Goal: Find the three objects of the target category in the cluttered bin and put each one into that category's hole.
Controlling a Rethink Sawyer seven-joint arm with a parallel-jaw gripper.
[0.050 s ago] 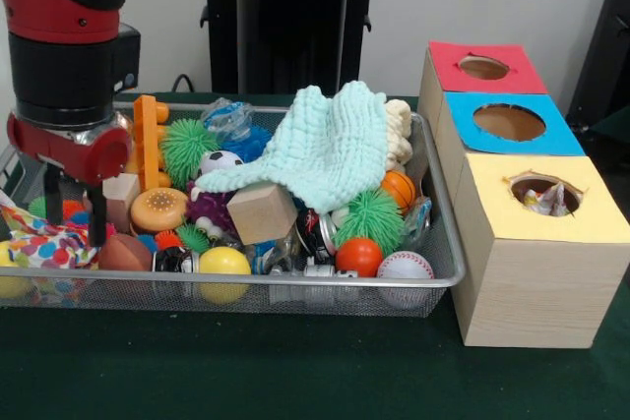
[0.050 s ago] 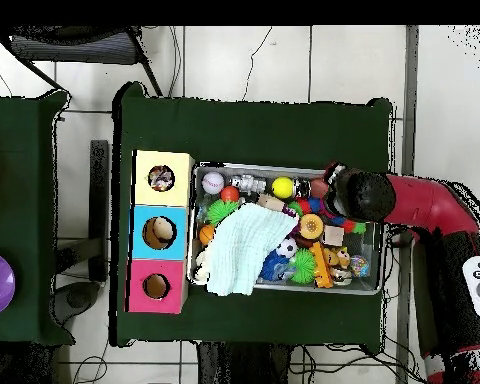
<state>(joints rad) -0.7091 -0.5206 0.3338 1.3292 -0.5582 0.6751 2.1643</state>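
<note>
The tool (image 1: 73, 206) hangs released, its 2 fingers apart, over the bin's (image 1: 295, 287) 9 o'clock end. A cloth (image 1: 320, 150) drapes the toys at center.

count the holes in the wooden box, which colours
3, one in each top panel: the red hole at the far end, the blue hole in the middle, and the yellow hole nearest the camera, with something already inside it.

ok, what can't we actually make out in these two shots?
- Under the mint cloth: bin contents hidden in both views.
- Yellow box: something sits in its hole, too small to identify in either view.
- Gripper, overhead view: covered by the arm's own wrist.
- Red and blue boxes: interiors partly hidden.
</note>
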